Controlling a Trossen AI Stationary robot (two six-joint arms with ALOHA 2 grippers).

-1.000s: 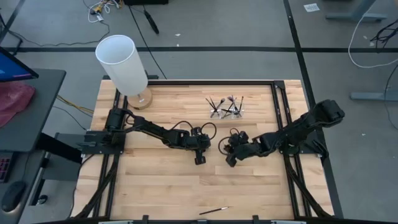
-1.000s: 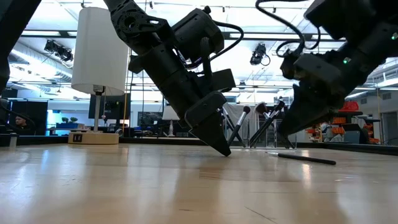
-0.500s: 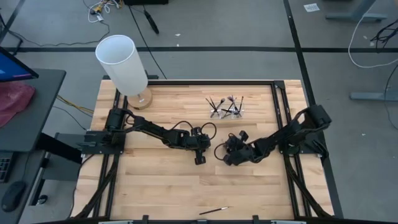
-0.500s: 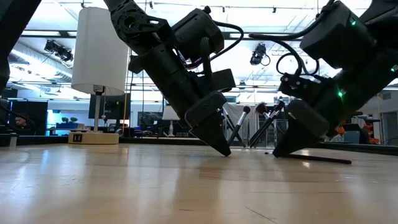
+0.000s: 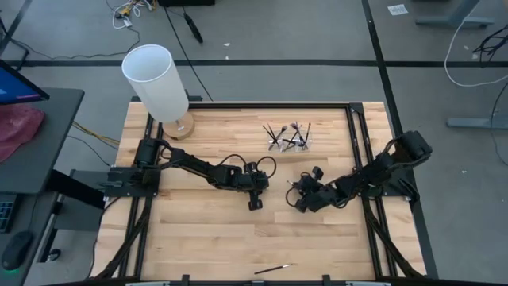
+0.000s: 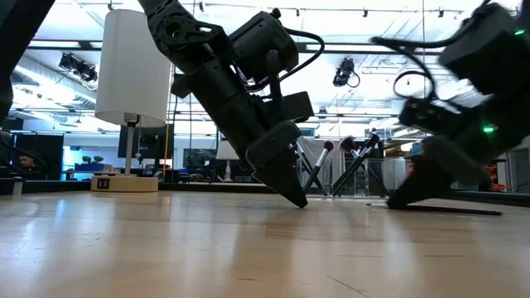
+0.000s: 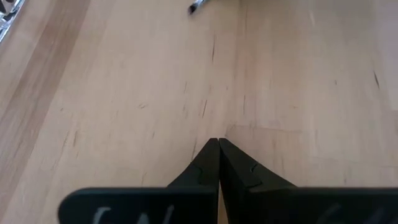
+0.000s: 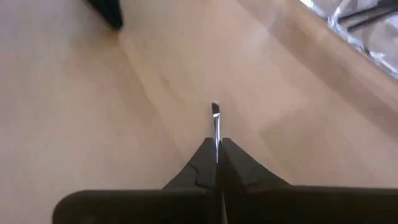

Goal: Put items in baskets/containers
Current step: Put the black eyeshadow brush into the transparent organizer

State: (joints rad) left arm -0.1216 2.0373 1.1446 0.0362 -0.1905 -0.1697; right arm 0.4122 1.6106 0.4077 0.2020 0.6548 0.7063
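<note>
My right gripper (image 5: 300,205) is low over the table's middle right, shut on a thin dark makeup brush (image 6: 455,209). The brush's bristle tip (image 8: 215,111) sticks out past the fingertips. My left gripper (image 5: 254,205) is shut and empty, its tips on the wood at the table's middle (image 7: 218,143). The clear holder (image 5: 290,139) stands at the far middle with several brushes leaning upright in it, and it also shows in the low view (image 6: 348,165). One loose brush (image 5: 274,269) lies flat by the near edge. My right gripper pinches the brush between its two fingertips, just behind the bristle end (image 8: 216,138). The fingers slant down toward the table's left and lie along the brush. The handle (image 6: 464,210) trails about level toward the table's right, at table height; whether it rests on the wood I cannot tell.
A tall white cylinder (image 5: 156,79) on a round wooden base stands at the far left corner. Black rails run along the table's left and right edges. Bare wood lies between the grippers and the near edge.
My right gripper has come down to the table onto the brush. It has then gone toward the table's right edge. The brush has gone with it, staying low and about level.
</note>
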